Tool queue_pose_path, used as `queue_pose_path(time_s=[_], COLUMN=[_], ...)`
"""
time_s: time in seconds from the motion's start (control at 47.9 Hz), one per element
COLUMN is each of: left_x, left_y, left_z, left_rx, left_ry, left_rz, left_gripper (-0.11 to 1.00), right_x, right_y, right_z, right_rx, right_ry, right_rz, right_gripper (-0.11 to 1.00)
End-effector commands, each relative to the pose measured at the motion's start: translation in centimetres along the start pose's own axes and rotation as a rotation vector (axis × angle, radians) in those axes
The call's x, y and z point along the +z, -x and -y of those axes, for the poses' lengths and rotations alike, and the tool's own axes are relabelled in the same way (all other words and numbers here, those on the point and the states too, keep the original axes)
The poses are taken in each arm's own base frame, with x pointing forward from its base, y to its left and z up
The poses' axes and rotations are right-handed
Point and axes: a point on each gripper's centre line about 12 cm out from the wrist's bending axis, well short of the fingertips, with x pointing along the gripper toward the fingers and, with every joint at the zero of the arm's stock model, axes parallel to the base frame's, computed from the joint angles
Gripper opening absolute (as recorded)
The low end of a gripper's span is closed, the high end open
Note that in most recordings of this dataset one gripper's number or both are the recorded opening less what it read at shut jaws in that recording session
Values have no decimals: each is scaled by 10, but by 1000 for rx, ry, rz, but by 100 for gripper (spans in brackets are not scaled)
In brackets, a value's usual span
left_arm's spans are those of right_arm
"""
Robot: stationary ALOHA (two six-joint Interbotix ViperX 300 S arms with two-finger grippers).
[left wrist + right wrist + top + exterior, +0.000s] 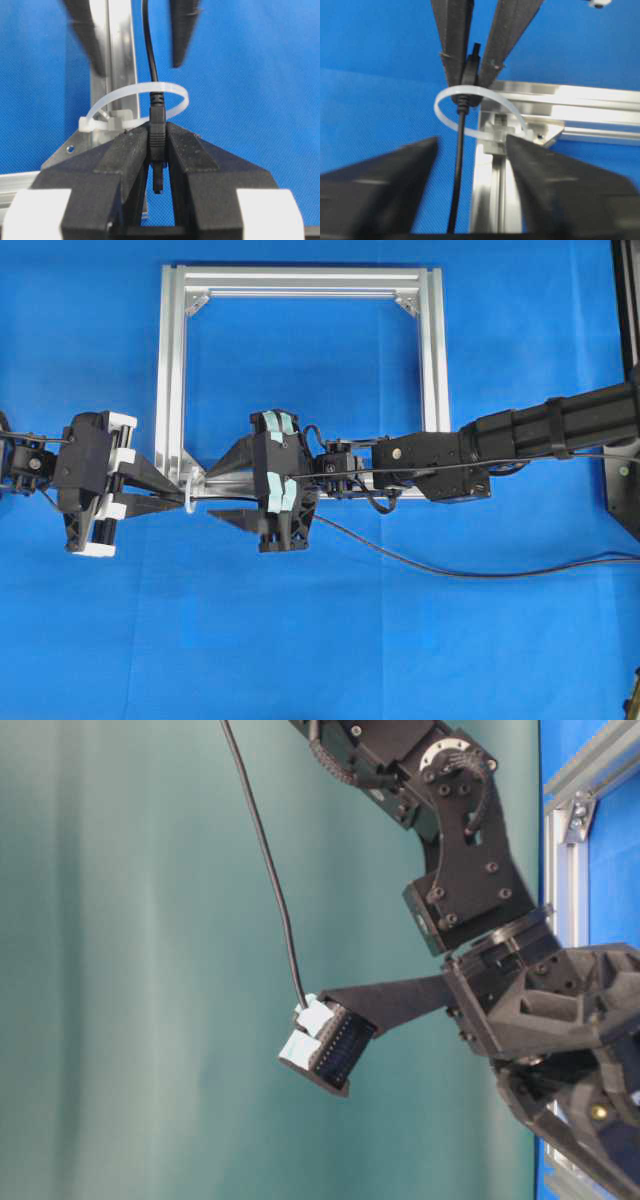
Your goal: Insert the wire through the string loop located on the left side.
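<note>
Black wire (148,60) thru whitish string loop (176,102); left fingers (186,150) pinch plug, right fingers (555,170) spread.

Showed matt blue cloth-like table covering (330,640) with a faintly woven grain. At upper centre, square frame of brushed silvery aluminium bars (170,370), grooved and softly shiny. Thin whitish-translucent plastic string loop (172,92), smooth and slightly glossy. Long thin black wire (148,45), rubbery with mild sheen. Matt black plastic gripper fingers (200,160), finely rough-textured.

bright even light; blurred near wrist-view foregrounds
</note>
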Motion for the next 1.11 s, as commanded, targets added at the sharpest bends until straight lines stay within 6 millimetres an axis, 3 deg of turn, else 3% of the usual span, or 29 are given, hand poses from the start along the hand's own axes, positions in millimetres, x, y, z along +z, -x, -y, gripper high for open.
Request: queue_pose_path(time_s=[0.0,0.042,0.272,0.752,0.898,1.087], left_x=[7,7,2,-5,8,10], left_y=[3,4,16,80,102,111], left_z=[0,0,0,0,1,1], left_rx=[-1,-1,-4,-30,-44,-49], left_ry=[-1,-1,8,58,55,53], left_rz=[28,28,-2,-43,33,79], left_gripper=[8,8,8,8,8,8], right_x=[17,17,17,15,16,17], right_y=[2,2,2,2,2,1], right_z=[-2,-2,-2,-1,-2,-2], right_rx=[3,3,2,0,1,1], right_ry=[-5,-5,-8,-10,-10,-12], right_rz=[37,34,32,29,31,35], right_gripper=[89,95,94,94,94,94])
